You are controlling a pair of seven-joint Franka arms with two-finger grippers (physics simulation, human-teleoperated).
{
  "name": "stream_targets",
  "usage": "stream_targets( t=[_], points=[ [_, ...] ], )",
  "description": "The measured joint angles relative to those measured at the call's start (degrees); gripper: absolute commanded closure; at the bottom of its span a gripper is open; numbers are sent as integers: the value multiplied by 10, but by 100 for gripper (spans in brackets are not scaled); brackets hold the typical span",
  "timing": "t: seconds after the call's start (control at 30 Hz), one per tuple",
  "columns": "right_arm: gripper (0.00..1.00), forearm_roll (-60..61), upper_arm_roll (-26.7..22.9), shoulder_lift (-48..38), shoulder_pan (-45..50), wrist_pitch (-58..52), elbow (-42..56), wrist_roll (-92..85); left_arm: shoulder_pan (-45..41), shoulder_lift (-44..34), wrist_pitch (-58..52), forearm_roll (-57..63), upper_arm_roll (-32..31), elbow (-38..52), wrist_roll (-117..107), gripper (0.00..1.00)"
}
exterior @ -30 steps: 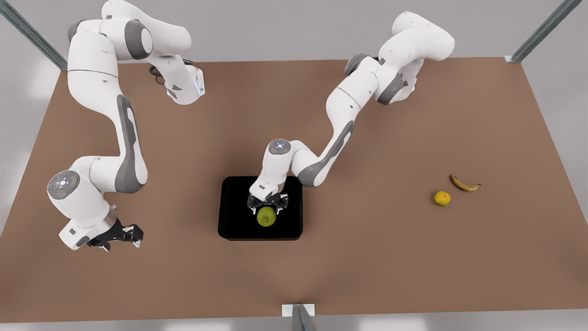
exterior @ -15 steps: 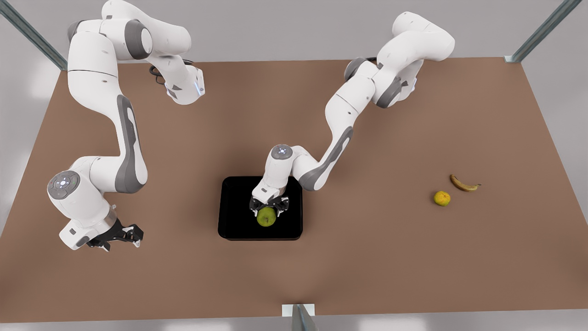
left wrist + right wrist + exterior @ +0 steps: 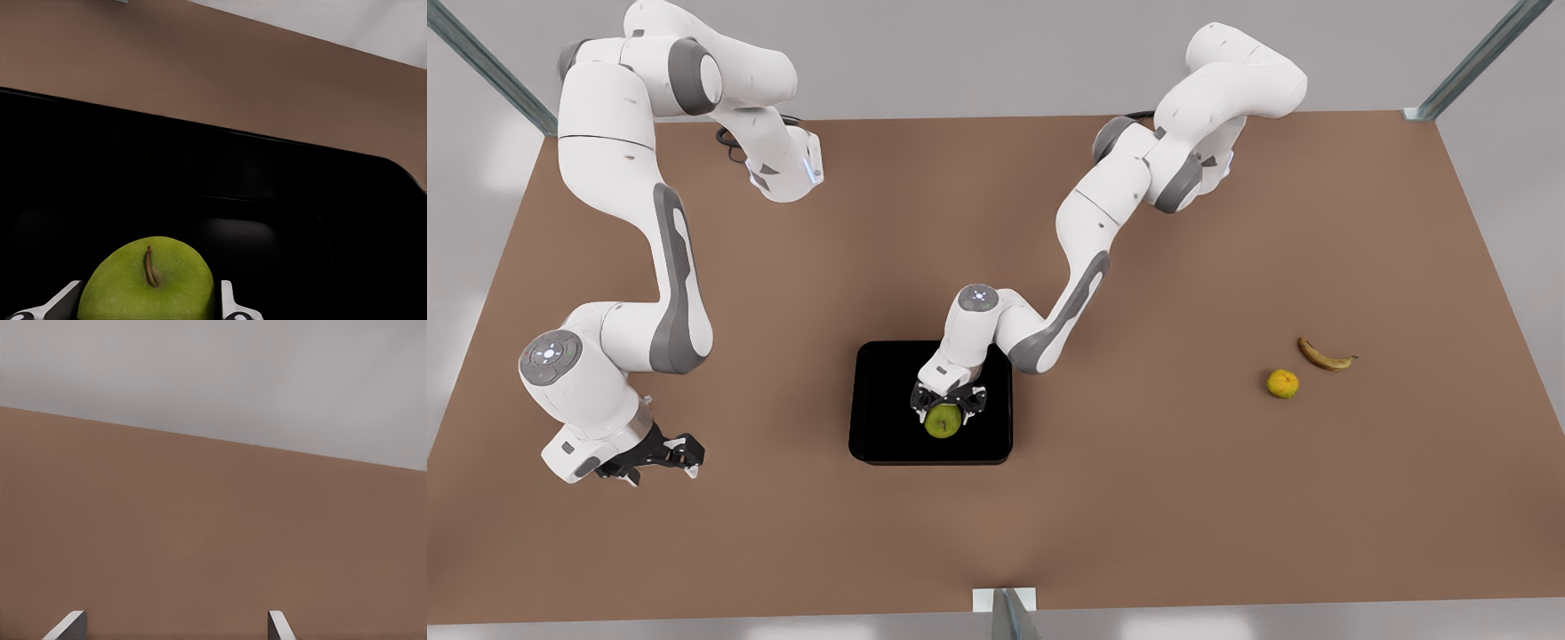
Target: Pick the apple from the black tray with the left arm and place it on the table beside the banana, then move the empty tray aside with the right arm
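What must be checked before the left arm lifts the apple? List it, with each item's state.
1. Left claw straddles the small round yellow-green apple, one side each: ok.
2. Firm hold on the apple: cannot tell.
3. Apple sits inside the glossy black shallow tray, away from its rim: ok.
4. Bare room on the matte brown table beside the small curved yellow-brown banana: ok. Mind the yellow-orange round fruit lying close by.
5. Right claw open, waiting at the front view's left, well away from the tray: ok.
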Motion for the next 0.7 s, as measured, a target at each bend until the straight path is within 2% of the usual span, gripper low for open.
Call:
stream_targets(
  t=[0.07, 0.23, 0.33, 0.53, 0.63, 0.7],
  points=[
    [0, 0, 0, 0, 0, 0, 0, 0, -1, 0, 2, 0, 2, 0, 0, 15],
    [0, 0, 0, 0, 0, 0, 0, 0, 2, -12, -2, -2, -2, -1, 0, 15],
    [0, 0, 0, 0, 0, 0, 0, 0, 23, -53, -45, -29, -37, -2, 11, 14],
    [0, 0, 1, -2, 0, -3, -3, 0, 136, -146, -229, -50, -177, -3, 65, 14],
    [0, 0, 3, -54, 8, -54, -5, 0, 224, -177, -338, -52, -235, -4, 113, 14],
    [0, 0, 4, -107, 20, -114, -8, 0, 285, -188, -403, -53, -251, -4, 152, 15]
  ],
)
